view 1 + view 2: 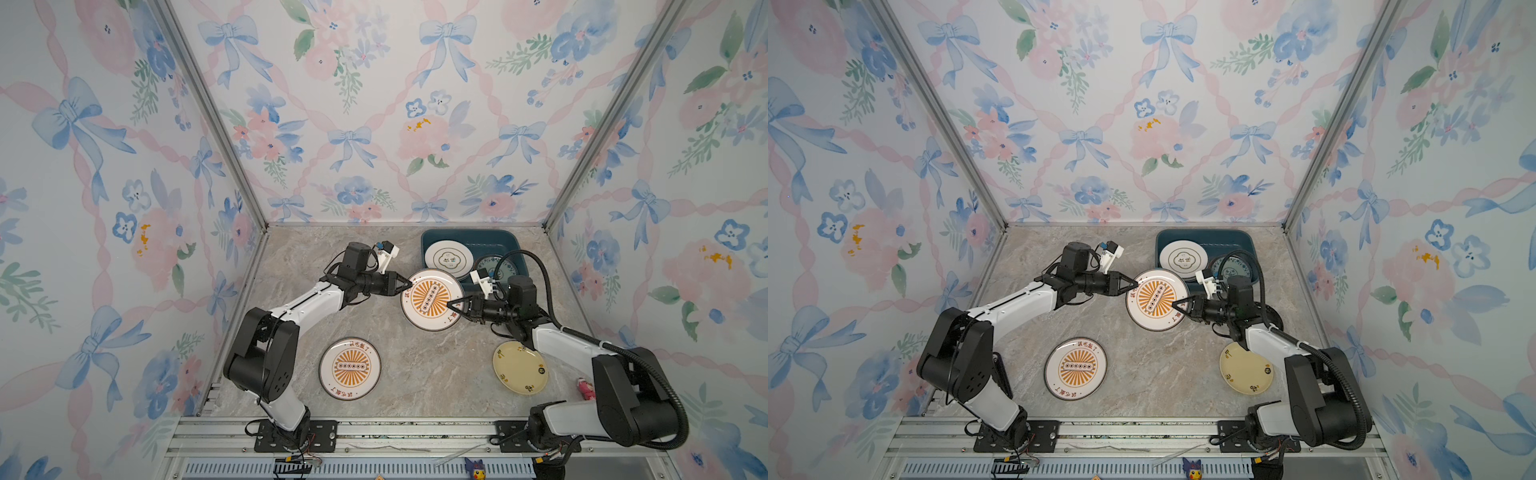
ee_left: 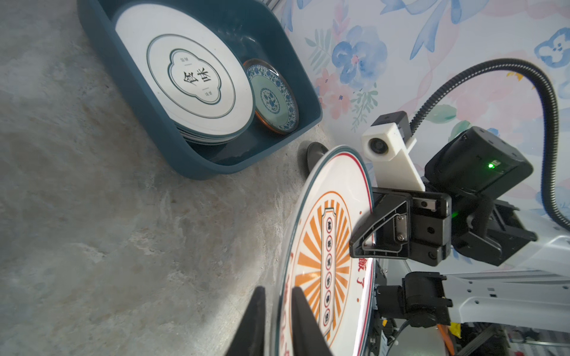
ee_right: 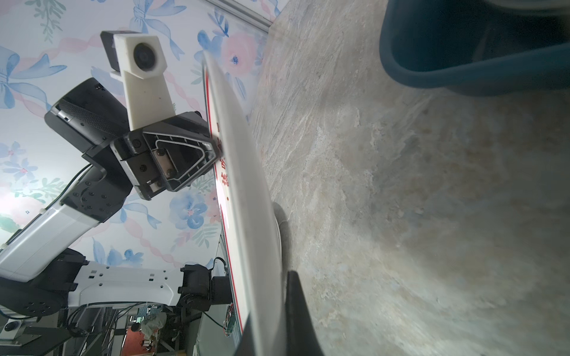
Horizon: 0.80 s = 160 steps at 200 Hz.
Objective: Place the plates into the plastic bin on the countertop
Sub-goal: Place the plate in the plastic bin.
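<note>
- Marbled beige surface; glossy round sunburst plate sits between my tools.
- Right tool clamped on its rim.
- Left tool jaws slightly apart, straddling the rim.

I see one sunburst plate at frame centre in both top views. It is face up and lifted off the marbled countertop, and its far edge overlaps the near-left corner of the plastic bin. A second sunburst plate lies flat at lower centre, and a pale yellow plate lies flat at lower right. In the dark teal bin, upper right, I make out a white green-emblem plate topping a stack. A small blue-patterned plate sits tilted just beside it.
</note>
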Each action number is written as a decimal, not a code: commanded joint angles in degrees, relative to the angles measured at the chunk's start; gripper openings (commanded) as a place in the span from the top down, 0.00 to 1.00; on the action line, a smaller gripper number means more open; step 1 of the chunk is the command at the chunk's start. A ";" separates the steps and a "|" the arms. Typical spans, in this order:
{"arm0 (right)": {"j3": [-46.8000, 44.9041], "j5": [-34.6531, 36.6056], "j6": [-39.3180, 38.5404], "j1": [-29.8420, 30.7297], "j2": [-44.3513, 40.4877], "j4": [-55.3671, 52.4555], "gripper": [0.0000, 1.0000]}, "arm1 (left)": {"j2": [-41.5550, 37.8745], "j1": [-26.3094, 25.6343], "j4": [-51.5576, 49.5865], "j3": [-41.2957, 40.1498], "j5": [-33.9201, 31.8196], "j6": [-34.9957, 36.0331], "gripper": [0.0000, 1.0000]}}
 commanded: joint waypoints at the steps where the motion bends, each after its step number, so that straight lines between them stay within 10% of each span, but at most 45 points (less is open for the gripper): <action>1: 4.54 -0.07 -1.20 0.38 0.04 -1.58 1.00 | -1.62 -0.27 -1.26 0.65 -0.88 0.65 0.62; 57: 17.35 6.22 -4.65 -6.37 3.41 -18.71 1.00 | -7.47 -0.37 0.31 -3.55 -3.09 1.87 0.03; 160: 41.92 19.63 -3.30 -13.33 24.84 -31.72 1.00 | -15.05 -0.67 5.17 -15.76 -7.72 -1.35 0.02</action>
